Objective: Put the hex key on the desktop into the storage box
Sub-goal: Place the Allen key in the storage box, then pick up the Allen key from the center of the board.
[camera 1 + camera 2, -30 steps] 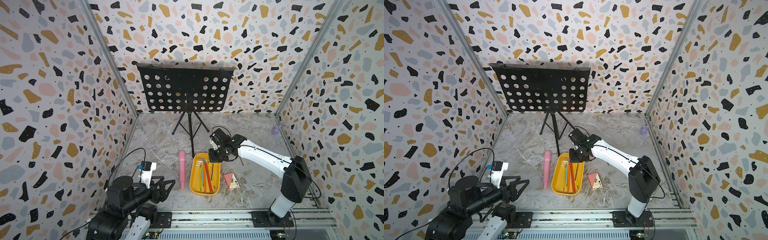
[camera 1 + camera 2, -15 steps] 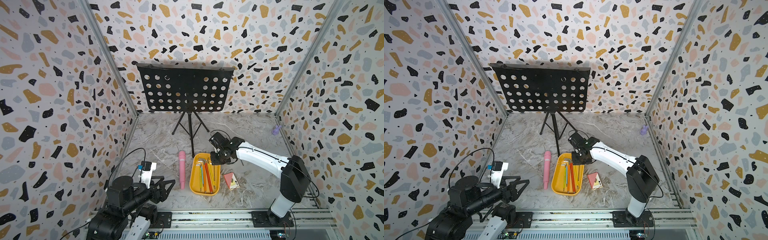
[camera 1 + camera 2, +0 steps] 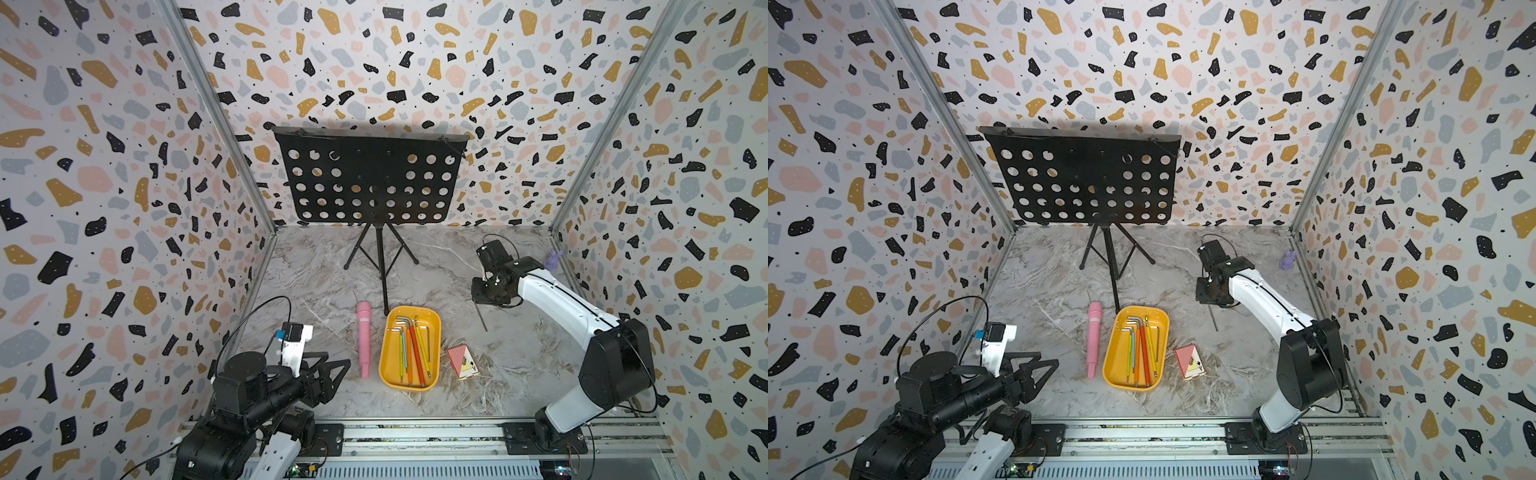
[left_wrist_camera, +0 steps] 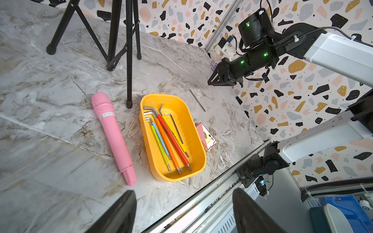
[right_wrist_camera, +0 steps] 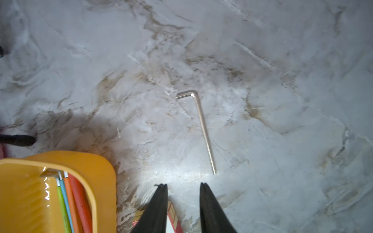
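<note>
A thin silver hex key [image 5: 202,125] lies flat on the marble desktop [image 3: 415,274], right of the yellow storage box [image 3: 415,308]; it also shows in a top view [image 3: 1213,318] and in the left wrist view [image 4: 197,100]. Several coloured hex keys [image 3: 411,353] lie inside the box. My right gripper [image 5: 183,184] hovers above the far end of the loose hex key, open, with nothing between its fingers. It appears in both top views [image 3: 482,297] [image 3: 1204,297]. My left gripper [image 4: 183,193] rests open and empty at the front left [image 3: 338,365], far from the key.
A pink toy microphone [image 3: 364,338] lies left of the box. A red card box [image 3: 462,361] lies right of it. A black music stand [image 3: 372,183] rises behind, its tripod foot [image 3: 386,311] near the box's far end. A small purple object [image 3: 552,259] sits by the right wall.
My right gripper left the far end of the storage box, swung right and farther back over the loose hex key, and its jaws parted. The left arm stayed still.
</note>
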